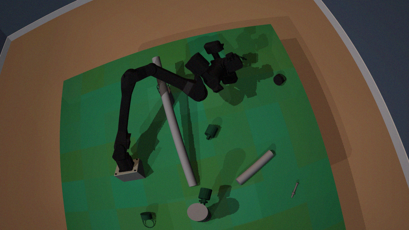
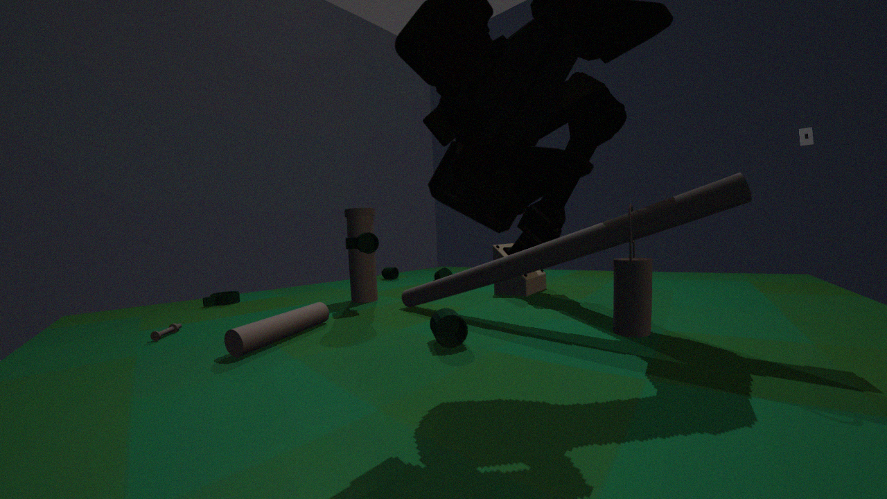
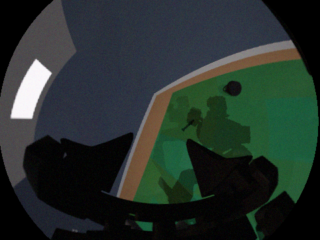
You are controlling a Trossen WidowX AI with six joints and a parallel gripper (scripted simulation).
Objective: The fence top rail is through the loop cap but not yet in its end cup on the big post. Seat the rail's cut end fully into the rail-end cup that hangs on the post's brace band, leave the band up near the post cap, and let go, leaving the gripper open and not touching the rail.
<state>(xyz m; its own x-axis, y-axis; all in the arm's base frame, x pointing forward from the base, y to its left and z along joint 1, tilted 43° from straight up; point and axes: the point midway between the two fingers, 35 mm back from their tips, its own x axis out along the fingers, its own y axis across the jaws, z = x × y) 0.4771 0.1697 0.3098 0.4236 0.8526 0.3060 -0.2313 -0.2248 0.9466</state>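
The long grey top rail point(image 1: 175, 134) point(image 2: 527, 263) slants through the wire loop point(image 2: 631, 238) of the cap on the short post point(image 2: 633, 301). Its far end is raised; its low end is down by the turf, short of the big post point(image 1: 197, 212) point(image 2: 362, 276). The dark green rail-end cup point(image 1: 204, 194) point(image 2: 366, 242) hangs on the band, high on the post below its cap, apart from the rail end and above it. My gripper point(image 3: 160, 139) is open with nothing visible between the fingers, raised beyond the short post and away from the rail.
A loose short pipe point(image 1: 254, 167) point(image 2: 277, 328), a loose green cup point(image 1: 211, 131) point(image 2: 448, 327) and a small bolt point(image 1: 294, 189) point(image 2: 165, 332) lie on the turf. A dark loop cap point(image 1: 278, 79) point(image 3: 233, 88) lies near the turf's edge; another loop cap point(image 1: 146, 216) is left of the big post.
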